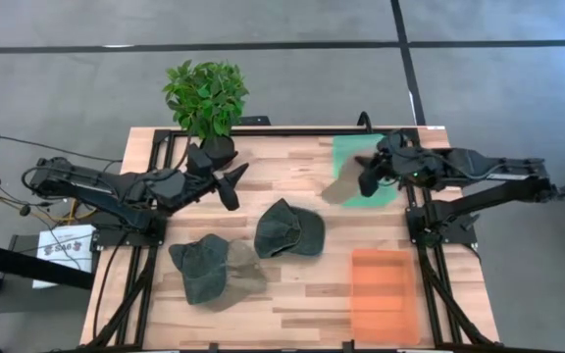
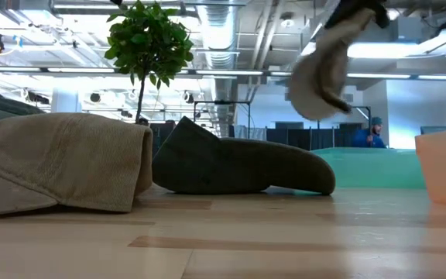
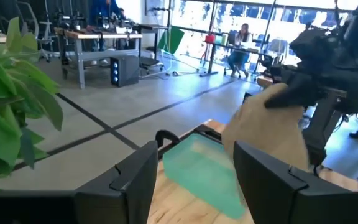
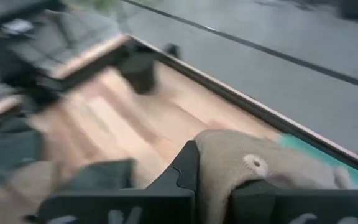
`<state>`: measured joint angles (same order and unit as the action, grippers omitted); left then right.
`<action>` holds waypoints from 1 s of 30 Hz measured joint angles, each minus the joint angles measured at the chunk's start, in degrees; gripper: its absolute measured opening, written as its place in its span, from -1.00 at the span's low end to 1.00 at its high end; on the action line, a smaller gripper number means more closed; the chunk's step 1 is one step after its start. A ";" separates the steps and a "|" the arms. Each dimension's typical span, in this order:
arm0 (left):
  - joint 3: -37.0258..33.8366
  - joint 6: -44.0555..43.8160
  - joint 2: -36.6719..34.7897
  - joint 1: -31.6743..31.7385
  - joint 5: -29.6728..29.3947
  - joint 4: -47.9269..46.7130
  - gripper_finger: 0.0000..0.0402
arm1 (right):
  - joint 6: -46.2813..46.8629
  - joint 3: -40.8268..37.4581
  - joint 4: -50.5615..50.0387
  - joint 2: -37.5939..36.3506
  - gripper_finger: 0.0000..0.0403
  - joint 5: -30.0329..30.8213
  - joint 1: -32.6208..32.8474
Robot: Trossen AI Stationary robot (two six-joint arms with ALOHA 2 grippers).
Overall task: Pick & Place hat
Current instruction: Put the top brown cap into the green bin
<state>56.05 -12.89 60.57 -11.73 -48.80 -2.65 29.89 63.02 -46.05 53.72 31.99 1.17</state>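
- We hold the tan fabric cap (image 1: pixel 342 186) clamped in the right gripper (image 1: pixel 369 178), lifted above the table at the 9 o'clock edge of the translucent green tray (image 1: pixel 385 152).
- The left gripper (image 1: pixel 231 185) waits with its fingers apart, near the potted green plant (image 1: pixel 206 96).
- Risk: the cap hangs partly outside the tray; releasing here could drape it over the rim onto the wooden table (image 1: pixel 292 294).
- Risk: a loose pinch on soft fabric may slip during travel.
- Two dark green caps (image 1: pixel 289 229) remain, one at the table's center and one at 8 o'clock.
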 joint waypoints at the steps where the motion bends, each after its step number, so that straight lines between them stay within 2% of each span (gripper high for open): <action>1: 0.00 -0.31 -0.09 -0.09 0.00 -0.60 0.03 | 0.51 0.00 -2.10 -0.60 -0.99 0.35 -0.75; 7: -0.02 -2.70 0.29 -0.13 0.05 -2.96 0.03 | -0.66 0.00 -7.81 -2.04 -0.99 1.27 -8.75; 12: -0.04 -2.92 1.21 -0.13 0.10 -3.09 0.03 | -8.17 -0.05 -6.45 0.26 -0.99 0.91 -16.68; 18: -0.04 -3.51 1.60 -0.13 0.18 -2.93 0.03 | -14.58 -4.07 0.96 3.96 -0.99 -0.34 -23.44; 24: -0.03 -4.04 1.70 -0.13 0.18 -2.93 0.03 | -13.14 -10.75 4.20 4.65 -0.99 2.96 -24.49; 30: -0.04 -4.23 1.73 -0.13 0.16 -3.09 0.03 | -2.51 -18.53 5.57 4.67 -0.99 -3.08 -20.80</action>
<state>56.01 -17.12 62.30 -11.86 -48.64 -5.74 27.38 44.49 -40.48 58.39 28.91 -19.63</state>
